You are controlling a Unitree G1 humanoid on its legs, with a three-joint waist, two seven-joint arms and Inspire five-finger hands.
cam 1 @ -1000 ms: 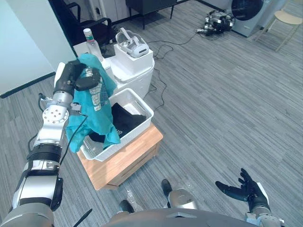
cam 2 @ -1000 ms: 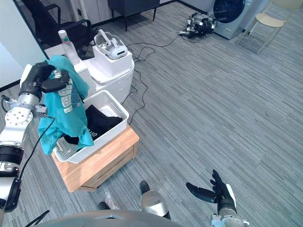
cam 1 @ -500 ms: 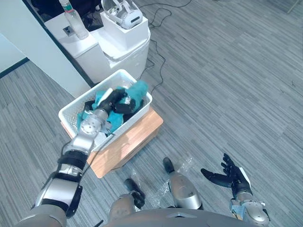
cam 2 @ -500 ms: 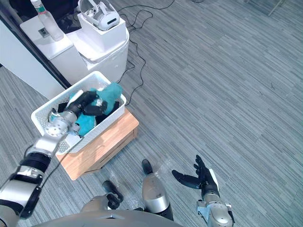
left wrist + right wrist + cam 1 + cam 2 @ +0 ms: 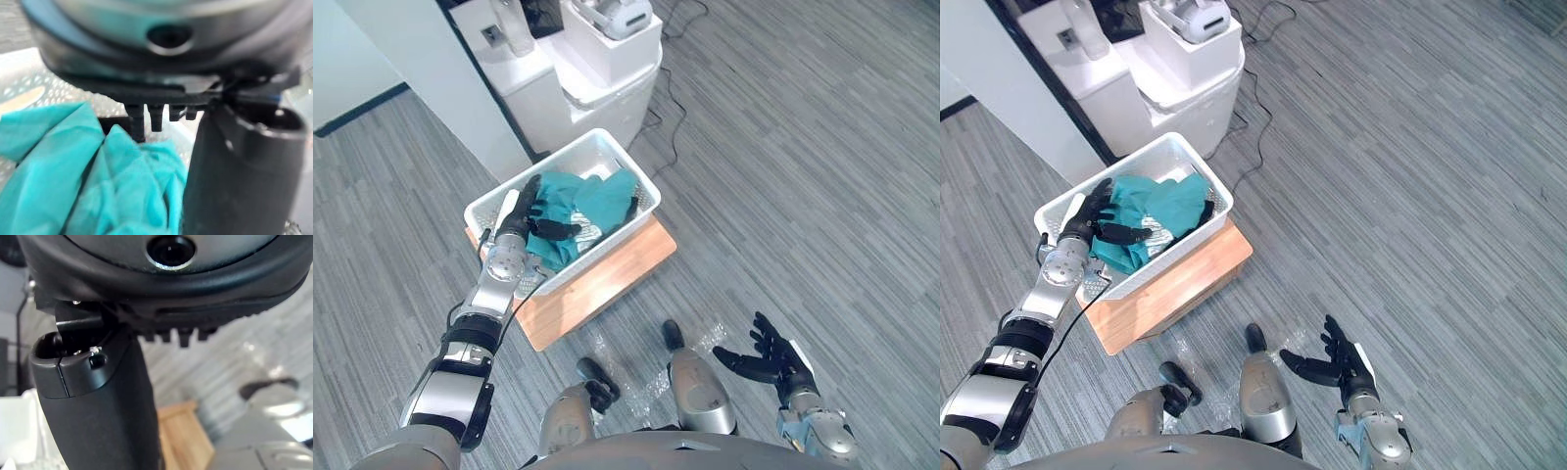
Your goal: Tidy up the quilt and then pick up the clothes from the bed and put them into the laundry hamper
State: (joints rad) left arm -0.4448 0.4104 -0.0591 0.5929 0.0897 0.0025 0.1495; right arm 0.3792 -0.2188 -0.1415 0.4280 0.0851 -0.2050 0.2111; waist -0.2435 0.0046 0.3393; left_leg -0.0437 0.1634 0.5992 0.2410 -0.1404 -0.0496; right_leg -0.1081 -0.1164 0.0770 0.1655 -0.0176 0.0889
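Observation:
A teal garment [image 5: 590, 200] lies bunched in the white laundry basket [image 5: 631, 163], over some dark clothing. My left hand [image 5: 523, 204] is moving quickly at the basket, by the garment's left edge. Its fingers are straight and its thumb [image 5: 560, 229] sticks out across the cloth. The left wrist view has the teal cloth [image 5: 73, 186] just past the thumb [image 5: 234, 171], loose and ungripped. My right hand [image 5: 773, 358] hangs low over the floor at the lower right, its fingers spread and empty.
The basket stands on a low wooden table [image 5: 607, 284]. Behind it are white cabinets [image 5: 578, 88] carrying a box with a headset [image 5: 612, 12] and a bottle [image 5: 514, 24]. A white wall panel [image 5: 401, 88] runs along the left. Grey carpet lies to the right.
My left hand brought the teal garment down from above the basket into it, then straightened its fingers and let go. The camera has tilted downward. The right hand stayed open.

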